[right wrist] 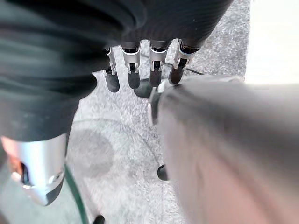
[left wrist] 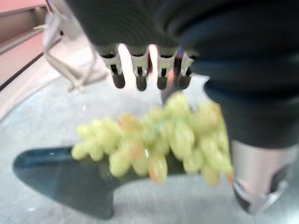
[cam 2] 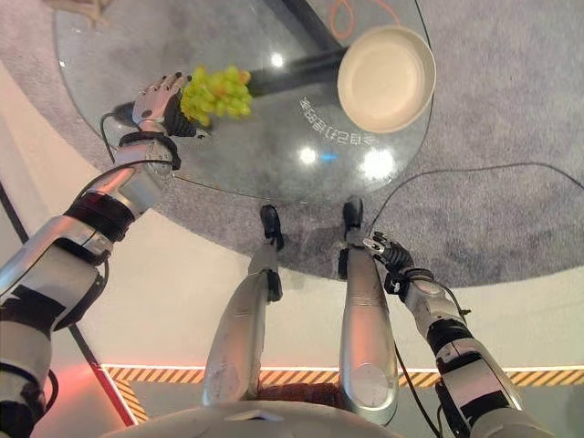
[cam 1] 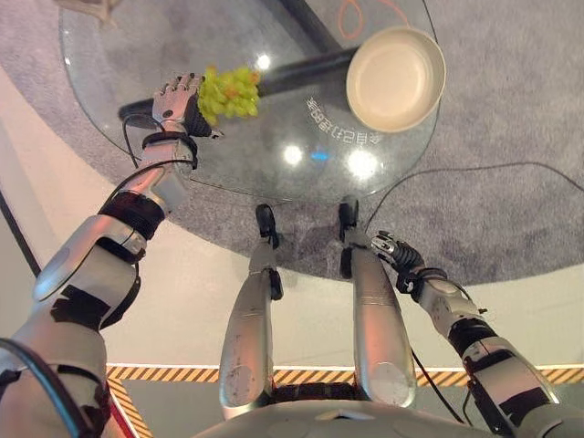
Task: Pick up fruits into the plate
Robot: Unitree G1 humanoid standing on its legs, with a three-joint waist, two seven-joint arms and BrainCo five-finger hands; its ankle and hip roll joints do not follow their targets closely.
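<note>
One bunch of green grapes [cam 1: 228,93] sits just below my left hand [cam 1: 175,100], fingers wide open above the glass bench [cam 1: 274,155], well apart from the empty plate [cam 1: 395,78]. I should grasp it, then carry it level and slowly; the bench between is free. Right hand [cam 1: 394,252] hangs low, fingers relaxed.

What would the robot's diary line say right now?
left hand: at grapes, open | right hand: idle, low beside table | plate: empty | glass table
</note>
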